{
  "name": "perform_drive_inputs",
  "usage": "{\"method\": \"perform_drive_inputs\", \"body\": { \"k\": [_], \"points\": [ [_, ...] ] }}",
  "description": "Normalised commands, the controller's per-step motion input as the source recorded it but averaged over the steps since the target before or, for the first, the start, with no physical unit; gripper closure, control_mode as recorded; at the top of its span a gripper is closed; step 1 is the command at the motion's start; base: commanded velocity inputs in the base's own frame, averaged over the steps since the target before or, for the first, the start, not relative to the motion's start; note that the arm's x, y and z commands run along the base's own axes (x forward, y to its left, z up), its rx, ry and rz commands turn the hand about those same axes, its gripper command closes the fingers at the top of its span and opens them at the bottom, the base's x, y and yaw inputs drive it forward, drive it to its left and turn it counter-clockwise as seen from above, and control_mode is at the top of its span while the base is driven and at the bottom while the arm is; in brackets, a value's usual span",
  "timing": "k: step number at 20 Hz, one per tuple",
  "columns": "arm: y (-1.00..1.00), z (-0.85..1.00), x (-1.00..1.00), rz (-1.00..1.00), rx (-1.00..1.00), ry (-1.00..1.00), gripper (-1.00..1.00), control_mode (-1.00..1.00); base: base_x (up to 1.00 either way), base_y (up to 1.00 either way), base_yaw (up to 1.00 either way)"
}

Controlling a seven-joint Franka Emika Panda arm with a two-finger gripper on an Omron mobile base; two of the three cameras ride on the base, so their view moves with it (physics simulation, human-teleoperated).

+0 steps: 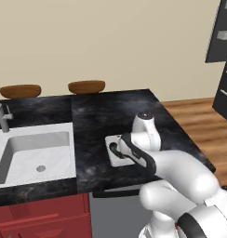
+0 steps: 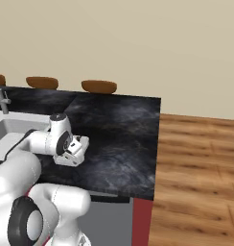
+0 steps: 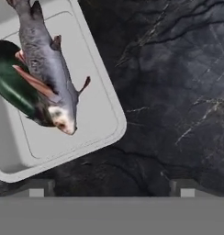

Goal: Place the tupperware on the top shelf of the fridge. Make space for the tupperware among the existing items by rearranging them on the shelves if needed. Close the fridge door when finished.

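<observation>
Hand view puts the tupperware (image 3: 93,114) up and to the left of my fingertips (image 3: 36,188), with only its near right corner reaching toward the gap between them; my gripper (image 3: 111,189) hangs over bare black counter (image 3: 178,92), fingers spread wide and holding nothing; so the tub lies off to one side of me rather than under me, and its long axis runs slantwise across my view, not square to my fingers; I judge the next move needs a shift toward the tub and a turn of the wrist so my fingers can straddle a rim. In the left base view the tupperware (image 1: 112,139) sits on the counter (image 1: 87,116) near its front edge, to the right of the sink (image 1: 36,153), half hidden by my arm. It is a shallow white tray with rounded corners; inside lies a grey fish with pinkish fins and a dark green piece beside it.
</observation>
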Motion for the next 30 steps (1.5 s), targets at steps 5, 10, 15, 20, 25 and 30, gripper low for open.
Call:
{"method": "perform_drive_inputs", "body": {
  "k": [5, 10, 15, 20, 25, 30],
  "points": [
    [0.06, -0.19, 0.29, -0.28, 0.04, 0.04, -1.0, -1.0, 0.0, 0.0, 0.0],
    [0.0, -0.02, 0.38, -0.13, 0.0, 0.0, -1.0, -1.0, 0.0, 0.0, 0.0],
    [0.09, -0.32, 0.18, -0.09, 0.0, 0.0, -1.0, -1.0, 0.0, 0.0, 0.0],
    [0.13, -0.3, 0.15, -0.08, 0.0, 0.0, -1.0, -1.0, 0.0, 0.0, 0.0],
    [0.14, -0.48, 0.06, -0.09, 0.0, 0.0, 1.0, -1.0, 0.0, 0.0, 0.0],
    [0.0, -0.21, 0.0, -0.03, 0.0, -0.03, 1.0, -1.0, 0.0, 0.0, 0.0]
  ]
}}
